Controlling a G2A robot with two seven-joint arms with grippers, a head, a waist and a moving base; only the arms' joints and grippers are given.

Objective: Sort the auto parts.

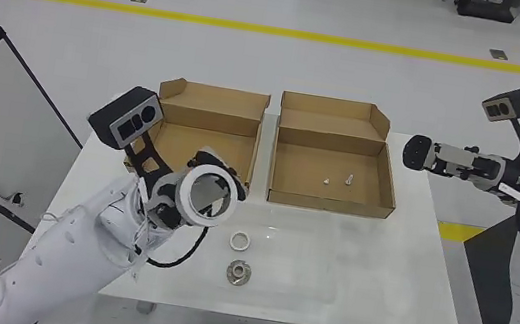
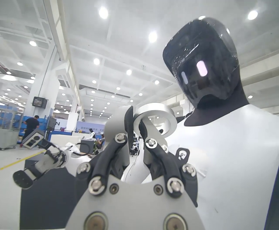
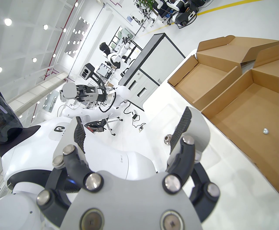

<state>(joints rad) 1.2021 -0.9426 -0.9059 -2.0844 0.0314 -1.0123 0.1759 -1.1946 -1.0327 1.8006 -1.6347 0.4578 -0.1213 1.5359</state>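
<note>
Worktop point(image 1: 371, 300): white, with two open cardboard boxes side by side at the back.
Left box point(image 1: 213, 104): nearest the left arm.
Right box point(image 1: 330, 204): two small fasteners point(image 1: 347, 178) inside.
Left gripper point(image 2: 136, 128): jaws clamped on the large silver ring point(image 2: 161, 110), held above the worktop near the left box's front corner.
Right gripper point(image 3: 133, 119): jaws spread, holding nothing, beside the right box.
White ring point(image 1: 240, 241): on the worktop, near the metal bushing point(image 1: 240, 271).

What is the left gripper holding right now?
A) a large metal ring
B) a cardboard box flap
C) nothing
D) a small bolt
A: in the left wrist view, the left gripper is clamped on the rim of the large metal ring, one finger inside the hole and one outside.
</note>
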